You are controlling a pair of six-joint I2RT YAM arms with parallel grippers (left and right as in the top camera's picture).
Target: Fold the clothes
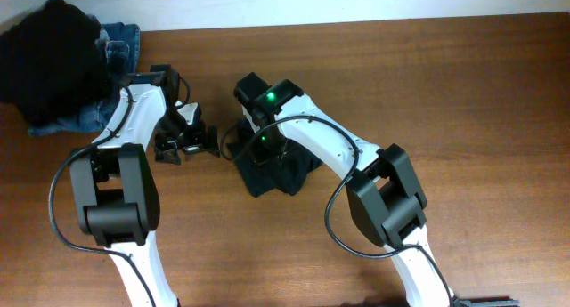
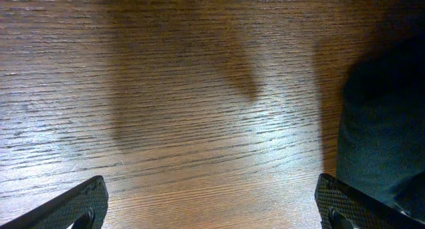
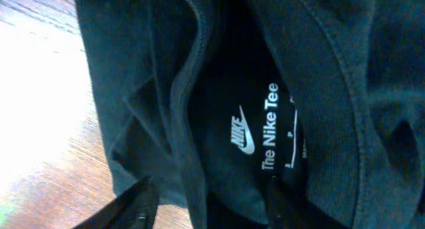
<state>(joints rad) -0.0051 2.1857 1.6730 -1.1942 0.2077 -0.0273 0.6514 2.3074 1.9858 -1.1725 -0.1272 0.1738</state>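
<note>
The clothes are one very dark T-shirt (image 1: 283, 179), bunched in a small heap at the table's middle. My right gripper (image 1: 260, 154) is down on the heap's left part. In the right wrist view its fingers (image 3: 136, 204) stand apart astride a fold of the T-shirt (image 3: 325, 70) beside the collar, where a white printed Nike label (image 3: 265, 133) shows. The left finger lies at the cloth's edge over wood. My left gripper (image 1: 185, 145) hovers left of the heap, wide open (image 2: 212, 206) over bare wood with nothing between its fingers. The T-shirt's edge (image 2: 385, 123) lies just beyond its right finger.
A pile of black cloth (image 1: 49, 53) and blue denim jeans (image 1: 116, 44) lies at the table's far left corner, behind my left arm. The wooden table (image 1: 463, 84) stretches to the right of the heap. Both arms reach in from the front edge.
</note>
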